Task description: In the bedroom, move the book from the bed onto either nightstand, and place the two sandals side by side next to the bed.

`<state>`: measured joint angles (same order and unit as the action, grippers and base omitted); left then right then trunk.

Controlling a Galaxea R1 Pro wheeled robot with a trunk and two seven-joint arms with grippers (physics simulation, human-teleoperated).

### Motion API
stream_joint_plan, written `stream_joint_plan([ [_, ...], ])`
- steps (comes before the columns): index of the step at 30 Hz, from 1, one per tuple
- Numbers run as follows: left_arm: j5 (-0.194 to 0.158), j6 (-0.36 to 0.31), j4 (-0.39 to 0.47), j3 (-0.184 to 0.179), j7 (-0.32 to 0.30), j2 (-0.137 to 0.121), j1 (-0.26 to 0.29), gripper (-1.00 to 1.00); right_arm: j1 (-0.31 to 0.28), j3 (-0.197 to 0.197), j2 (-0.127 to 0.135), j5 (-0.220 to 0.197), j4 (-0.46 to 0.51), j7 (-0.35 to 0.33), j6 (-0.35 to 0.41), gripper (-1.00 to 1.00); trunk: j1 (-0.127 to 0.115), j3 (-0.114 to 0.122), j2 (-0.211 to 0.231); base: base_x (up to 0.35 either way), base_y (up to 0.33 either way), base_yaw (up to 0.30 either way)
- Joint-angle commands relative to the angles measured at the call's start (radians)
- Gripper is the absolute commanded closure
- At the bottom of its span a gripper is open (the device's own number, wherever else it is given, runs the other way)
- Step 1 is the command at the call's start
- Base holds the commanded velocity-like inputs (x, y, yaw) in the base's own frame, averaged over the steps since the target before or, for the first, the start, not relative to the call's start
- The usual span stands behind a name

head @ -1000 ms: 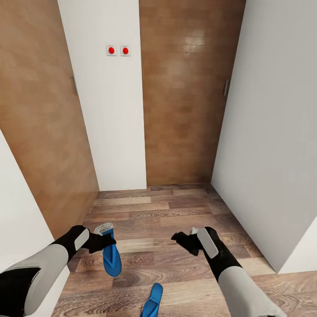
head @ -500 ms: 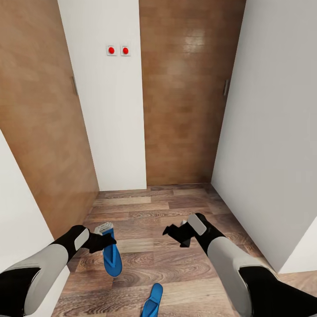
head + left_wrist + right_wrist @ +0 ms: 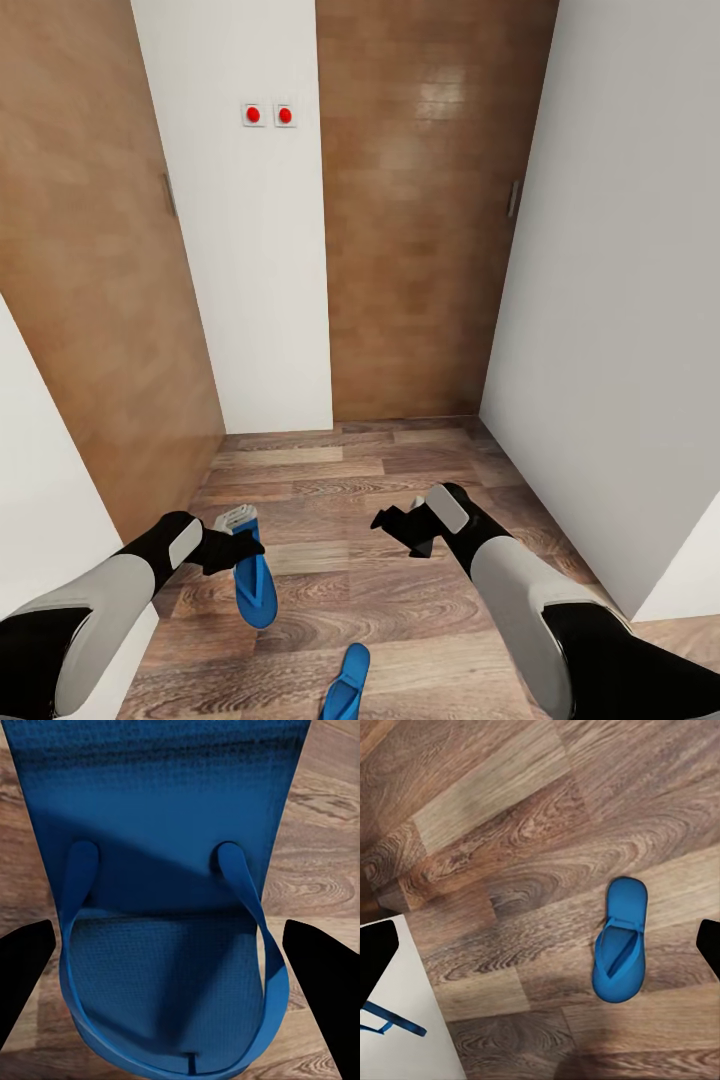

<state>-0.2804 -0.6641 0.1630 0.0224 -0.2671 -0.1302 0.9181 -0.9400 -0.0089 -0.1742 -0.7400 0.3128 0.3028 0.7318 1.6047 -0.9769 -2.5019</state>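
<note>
sandal-gathering step. left gripper (image 3: 243, 545) hangs over one blue sandal (image 3: 254, 588), jaws wide either side of it in the wrist view, whether gripped i cannot tell. right gripper (image 3: 392, 523) hovers above the wood floor (image 3: 400, 600), jaws spread and empty. second sandal (image 3: 346, 684) lies near the robot. next: lower the right arm onto it.

The brown wood-plank floor (image 3: 400, 590) runs between white walls up to a brown wooden door. One bright blue flip-flop sandal (image 3: 346, 682) lies flat on the planks near the bottom edge of the head view, straps up. In the right wrist view that same blue sandal (image 3: 619, 940) rests on the wood boards (image 3: 510, 832), its toe end wider than its heel.
</note>
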Motion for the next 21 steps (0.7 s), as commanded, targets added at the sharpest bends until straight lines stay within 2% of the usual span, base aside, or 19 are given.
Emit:
stream_joint_plan([
  [1, -0.003, -0.006, 0.001, 0.002, 0.0, 0.0, 0.0, 1.0, 0.0, 0.0, 0.0, -0.009, 0.002, 0.009, 0.003, -1.0, 0.0, -0.001, 0.0, 0.0, 0.0, 0.0],
  [10, -0.003, -0.006, 0.001, 0.002, -0.001, 0.0, 0.0, 1.0, 0.0, 0.0, 0.0, -0.01, 0.01, 0.007, 0.001, -1.0, 0.0, -0.001, 0.0, 0.0, 0.0, 0.0],
  [21, -0.003, -0.011, 0.001, 0.002, -0.001, -0.001, 0.0, 1.0, 0.0, 0.0, 0.0, -0.007, 0.007, 0.007, -0.004, -1.0, 0.005, -0.044, -0.003, 0.0, 0.0, 0.0],
])
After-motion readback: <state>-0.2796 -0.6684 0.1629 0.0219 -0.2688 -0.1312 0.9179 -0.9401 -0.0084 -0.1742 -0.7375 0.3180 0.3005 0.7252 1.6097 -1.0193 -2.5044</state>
